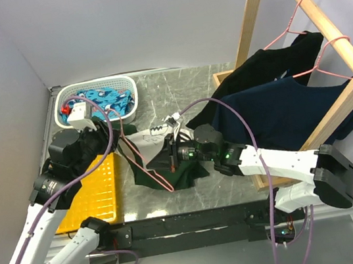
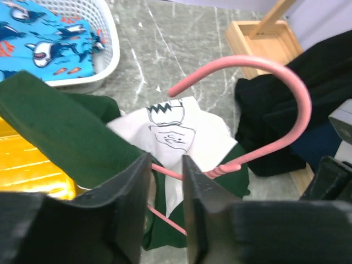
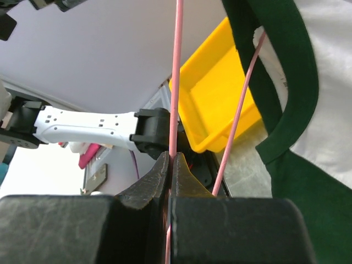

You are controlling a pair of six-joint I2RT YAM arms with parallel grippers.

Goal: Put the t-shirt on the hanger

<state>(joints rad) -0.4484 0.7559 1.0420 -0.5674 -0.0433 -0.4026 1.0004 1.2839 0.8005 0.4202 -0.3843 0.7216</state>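
The right gripper (image 3: 170,159) is clamped tight on a straight run of the hanger (image 3: 176,82), the thin pink wire pinched between its black fingers. A second run of the same wire slants past just beside it, across the dark green collar of the t-shirt (image 3: 330,82). The left gripper (image 2: 164,165) stands narrowly parted. A pink wire and off-white cloth show through the gap, and a green sleeve lies draped against the outside of one finger (image 2: 129,187); I cannot tell whether it grips anything. Just beyond its tips the hanger's twisted neck rises off the cloth and the hook curls up and over. The t-shirt lies crumpled near the middle of the grey marble counter (image 1: 183,84), slightly toward the left edge, its printed front facing up and the wire running across it. A yellow tray (image 1: 99,190) sits along the left edge near the front. A white basket (image 1: 96,84) holding blue patterned cloth (image 1: 109,101) fills the far left corner. At the right edge, a wooden rack (image 1: 319,18) carries dark garments (image 1: 279,110).
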